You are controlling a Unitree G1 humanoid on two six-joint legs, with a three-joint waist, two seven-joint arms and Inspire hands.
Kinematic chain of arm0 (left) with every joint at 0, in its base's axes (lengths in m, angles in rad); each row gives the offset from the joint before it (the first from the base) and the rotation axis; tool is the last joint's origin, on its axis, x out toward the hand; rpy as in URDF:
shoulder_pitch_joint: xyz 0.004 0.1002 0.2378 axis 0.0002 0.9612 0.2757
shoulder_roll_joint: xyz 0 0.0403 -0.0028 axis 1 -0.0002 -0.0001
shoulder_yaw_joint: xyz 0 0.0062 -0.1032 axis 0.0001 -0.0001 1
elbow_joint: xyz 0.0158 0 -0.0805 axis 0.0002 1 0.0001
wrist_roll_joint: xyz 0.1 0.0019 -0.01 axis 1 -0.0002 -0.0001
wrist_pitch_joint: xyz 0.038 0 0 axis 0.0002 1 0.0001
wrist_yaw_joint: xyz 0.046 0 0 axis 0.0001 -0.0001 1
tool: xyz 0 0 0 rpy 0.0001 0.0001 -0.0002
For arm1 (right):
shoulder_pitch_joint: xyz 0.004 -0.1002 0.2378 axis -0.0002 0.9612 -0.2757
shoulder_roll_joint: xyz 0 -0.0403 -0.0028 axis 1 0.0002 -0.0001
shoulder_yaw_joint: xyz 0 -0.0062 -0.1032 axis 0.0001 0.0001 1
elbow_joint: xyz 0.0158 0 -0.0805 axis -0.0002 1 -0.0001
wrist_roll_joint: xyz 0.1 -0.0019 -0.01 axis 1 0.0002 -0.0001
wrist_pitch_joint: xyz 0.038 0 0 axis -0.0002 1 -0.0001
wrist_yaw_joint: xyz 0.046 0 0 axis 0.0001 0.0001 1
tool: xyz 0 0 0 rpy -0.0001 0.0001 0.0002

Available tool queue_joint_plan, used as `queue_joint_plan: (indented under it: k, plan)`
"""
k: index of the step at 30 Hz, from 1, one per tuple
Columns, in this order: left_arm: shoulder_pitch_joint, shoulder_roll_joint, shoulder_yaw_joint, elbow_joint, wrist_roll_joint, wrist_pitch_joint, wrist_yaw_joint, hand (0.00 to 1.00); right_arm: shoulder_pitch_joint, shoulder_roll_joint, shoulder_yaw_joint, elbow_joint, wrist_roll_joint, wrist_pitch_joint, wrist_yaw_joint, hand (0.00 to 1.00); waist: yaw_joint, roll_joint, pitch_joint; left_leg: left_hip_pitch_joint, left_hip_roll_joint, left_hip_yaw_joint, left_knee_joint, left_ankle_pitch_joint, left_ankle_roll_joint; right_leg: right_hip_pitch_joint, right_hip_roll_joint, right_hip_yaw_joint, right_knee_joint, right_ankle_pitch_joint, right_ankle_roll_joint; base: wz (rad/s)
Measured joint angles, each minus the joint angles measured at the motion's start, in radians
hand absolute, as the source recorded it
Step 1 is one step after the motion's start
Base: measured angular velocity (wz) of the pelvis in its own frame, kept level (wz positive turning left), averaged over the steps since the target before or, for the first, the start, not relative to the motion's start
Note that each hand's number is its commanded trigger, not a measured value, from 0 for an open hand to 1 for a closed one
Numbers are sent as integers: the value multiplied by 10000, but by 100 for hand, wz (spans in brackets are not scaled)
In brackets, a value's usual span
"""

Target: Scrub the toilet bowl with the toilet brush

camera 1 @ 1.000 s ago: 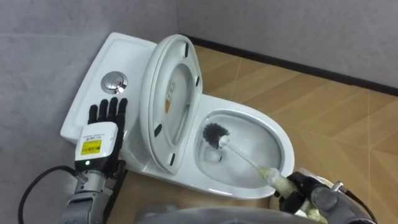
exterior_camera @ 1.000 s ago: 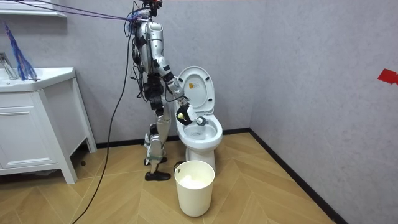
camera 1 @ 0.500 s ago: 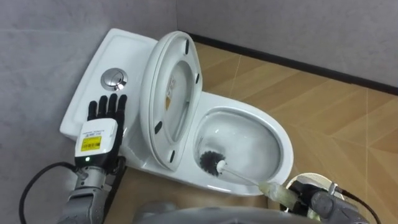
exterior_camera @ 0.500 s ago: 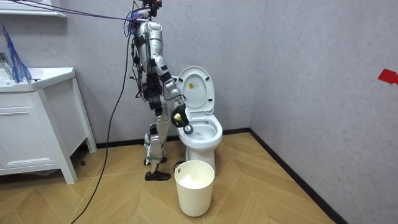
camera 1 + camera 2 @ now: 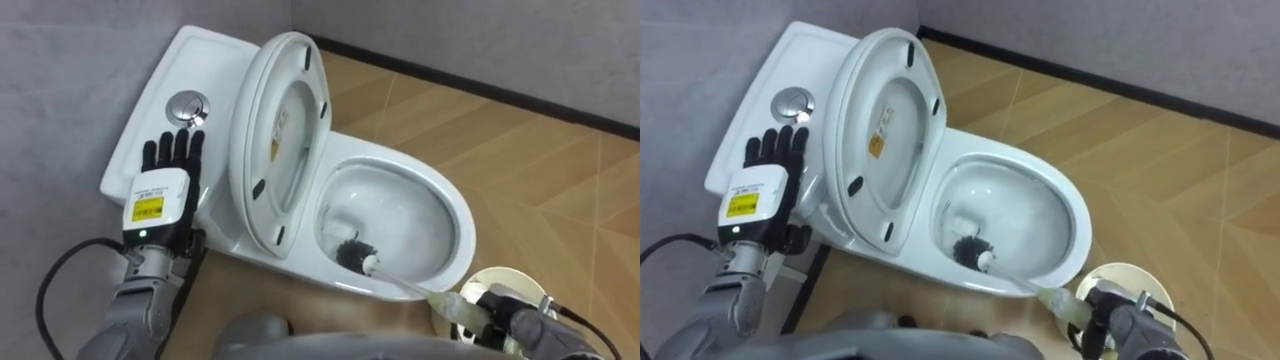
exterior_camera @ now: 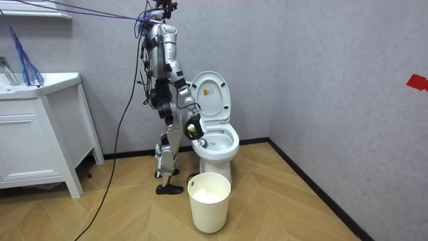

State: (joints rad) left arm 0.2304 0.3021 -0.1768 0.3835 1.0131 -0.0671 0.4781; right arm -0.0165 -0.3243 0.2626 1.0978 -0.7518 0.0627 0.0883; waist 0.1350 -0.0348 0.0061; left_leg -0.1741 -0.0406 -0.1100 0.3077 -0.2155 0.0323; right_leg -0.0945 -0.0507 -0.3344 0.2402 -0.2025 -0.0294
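White toilet (image 5: pixel 452 205), bowl open. Seat and lid (image 5: pixel 280 120) raised upright against cistern (image 5: pixel 150 125); chrome flush button (image 5: pixel 186 107) on top. Toilet brush (image 5: pixel 398 283): dark bristle head inside bowl by near rim, pale handle slanting out over rim.

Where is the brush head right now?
In the left eye view the brush head sits inside the toilet bowl, low against its near wall just right of the raised seat. Its handle runs down-right to the right hand.
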Motion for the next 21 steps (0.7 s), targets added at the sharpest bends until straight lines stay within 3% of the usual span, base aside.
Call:
queue_joint_plan:
  k: [1, 2, 6, 9, 13, 15, 21]
  plan:
    - [-171, 1, -124, 154, 1, -22, 78, 0, -301, -99, 16, 273, -84, -16, -170, 100, 15, 63, 94, -212, -25, -37, 101, 1, 1, -289, -59, -4, 274, -59, -7, 8]
    - [-355, 1, -193, 285, 1, -61, 144, 0, -461, -127, 18, 421, -89, -14, -257, 100, 44, 91, 119, -325, -23, -39, 165, 7, 5, -432, -94, -9, 408, -90, -7, 5]
    - [-1132, 1, -392, 835, -8, -280, 355, 0, -1278, -187, 386, 709, -180, -52, -598, 100, 180, 123, 145, -1103, -72, -138, 526, 91, -16, -1222, -253, -167, 964, -170, -57, 8]
    - [-1722, 3, -540, 1095, -8, -441, 429, 0, -1913, -268, 930, 766, -178, -203, -790, 100, 510, 99, 180, -1679, -73, -81, 862, 111, -33, -1798, -349, -227, 1363, -218, -160, 0]
    - [-2316, 39, -812, 1281, -12, -503, 584, 0, -2691, -269, 1440, 774, -225, -162, -974, 100, 696, -10, 272, -2243, -105, -146, 1240, 117, -45, -2328, -438, -260, 1695, -302, -221, 6]
    - [-2658, 119, -968, 1407, -12, -565, 816, 0, -3127, -380, 1840, 611, -386, 35, -1001, 100, 970, -128, 350, -2574, -81, -129, 1291, 134, -79, -2668, -438, -253, 1820, -293, -269, -2]
    - [-3052, 332, -1122, 1342, -3, -854, 1044, 0, -3765, -444, 2272, 344, -722, 486, -878, 100, 1363, -307, 402, -3052, -68, -138, 1367, 173, -144, -3106, -359, -264, 1894, -226, -365, -1]
